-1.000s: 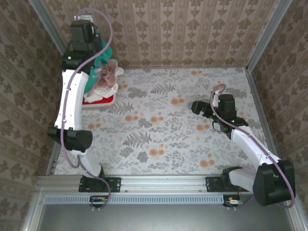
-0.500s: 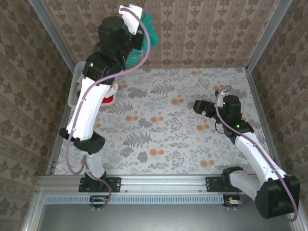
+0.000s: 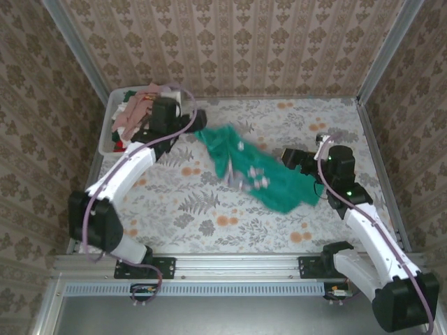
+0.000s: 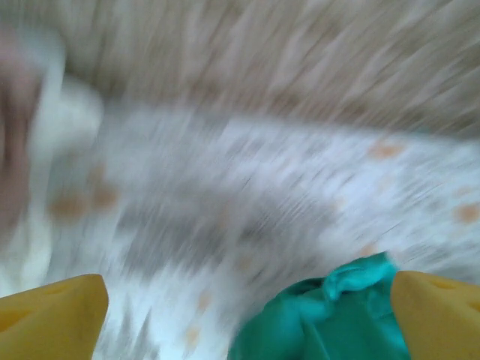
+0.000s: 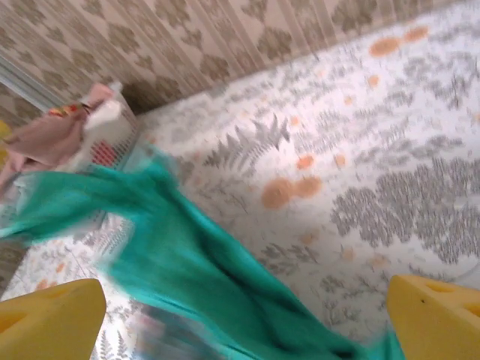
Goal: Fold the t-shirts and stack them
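A teal-green t-shirt lies crumpled in a diagonal band across the middle of the table, its pink-grey print facing up. My left gripper hovers at the shirt's far left end. In the blurred left wrist view its fingers stand wide apart, open, with teal cloth between them near the right finger. My right gripper is open at the shirt's right side. In the right wrist view the teal shirt runs under it, apart from both fingers.
A white tub at the back left holds pink, white and red shirts; the tub also appears in the right wrist view. Patterned walls close the table at the back and sides. The floral tabletop in front of the shirt is bare.
The left arm swung the teal shirt up out of the tub, over onto the table, and its jaws opened. The right arm shifted slightly and stayed open.
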Motion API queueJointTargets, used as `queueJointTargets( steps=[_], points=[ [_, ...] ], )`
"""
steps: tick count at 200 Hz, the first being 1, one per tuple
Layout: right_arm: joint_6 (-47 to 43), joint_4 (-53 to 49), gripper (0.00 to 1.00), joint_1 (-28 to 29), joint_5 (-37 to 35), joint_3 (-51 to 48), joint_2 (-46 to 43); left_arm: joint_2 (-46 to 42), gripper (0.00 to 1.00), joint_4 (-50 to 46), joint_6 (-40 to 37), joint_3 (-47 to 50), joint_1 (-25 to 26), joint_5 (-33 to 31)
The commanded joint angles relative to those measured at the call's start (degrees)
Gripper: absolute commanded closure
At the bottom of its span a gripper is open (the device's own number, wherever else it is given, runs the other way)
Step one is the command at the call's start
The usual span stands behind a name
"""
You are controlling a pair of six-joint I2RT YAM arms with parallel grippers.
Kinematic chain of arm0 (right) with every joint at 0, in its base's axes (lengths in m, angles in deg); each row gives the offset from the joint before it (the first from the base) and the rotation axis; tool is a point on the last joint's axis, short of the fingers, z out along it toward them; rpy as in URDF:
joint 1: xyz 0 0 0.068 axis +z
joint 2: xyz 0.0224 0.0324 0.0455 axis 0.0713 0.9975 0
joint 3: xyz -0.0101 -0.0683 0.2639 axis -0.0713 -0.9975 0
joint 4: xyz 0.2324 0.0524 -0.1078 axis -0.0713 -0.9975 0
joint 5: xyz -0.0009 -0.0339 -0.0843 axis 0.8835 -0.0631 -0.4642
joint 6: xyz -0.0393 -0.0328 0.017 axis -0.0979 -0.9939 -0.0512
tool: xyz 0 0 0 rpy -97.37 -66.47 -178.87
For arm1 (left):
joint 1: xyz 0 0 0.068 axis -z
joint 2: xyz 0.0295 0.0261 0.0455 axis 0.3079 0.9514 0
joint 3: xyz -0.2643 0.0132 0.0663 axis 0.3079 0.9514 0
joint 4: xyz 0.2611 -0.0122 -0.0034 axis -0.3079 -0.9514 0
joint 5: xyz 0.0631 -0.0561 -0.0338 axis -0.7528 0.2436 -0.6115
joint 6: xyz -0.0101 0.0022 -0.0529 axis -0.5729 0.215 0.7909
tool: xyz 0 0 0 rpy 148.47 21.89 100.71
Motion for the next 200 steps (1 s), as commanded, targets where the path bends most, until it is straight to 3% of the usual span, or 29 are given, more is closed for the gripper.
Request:
queueJointTargets(
  steps=[1,23,43,60,93,115,145,181,200],
  points=[
    [0.58,-6.01,0.05,0.81,-1.82,2.82,5.83,2.64,0.00,-1.70,7.20,2.54,-2.87,4.69],
    [-1.81,-12.42,0.07,5.53,-5.93,6.90,10.69,3.28,0.00,-10.65,2.00,0.78,-2.36,-1.88],
    [-4.60,-16.71,0.07,14.56,-12.90,10.59,14.55,-0.09,0.00,-14.17,-1.70,0.77,-1.03,-7.23],
    [-5.75,-16.36,0.08,20.24,-14.16,11.85,18.48,-3.38,0.00,-12.96,-6.07,2.43,1.78,-9.82],
    [-7.98,-15.68,0.18,23.84,-16.16,17.80,32.19,-3.40,0.00,-7.11,-12.60,3.37,4.31,-0.65],
    [-9.59,-15.63,0.24,24.47,-16.87,24.64,43.14,-0.98,0.00,-5.34,-14.95,2.19,7.57,-0.26],
    [-11.34,-19.89,0.35,24.86,-23.78,35.52,56.34,-0.59,0.00,-2.03,-10.68,5.20,5.37,3.90],
    [-12.13,-20.72,0.46,24.84,-28.44,41.25,62.48,-3.99,0.00,2.37,-7.18,11.34,1.18,8.41],
    [-12.18,-22.81,0.58,24.86,-30.48,44.13,64.05,-6.88,0.03,4.14,-5.42,14.62,0.33,9.30]
  ],
)
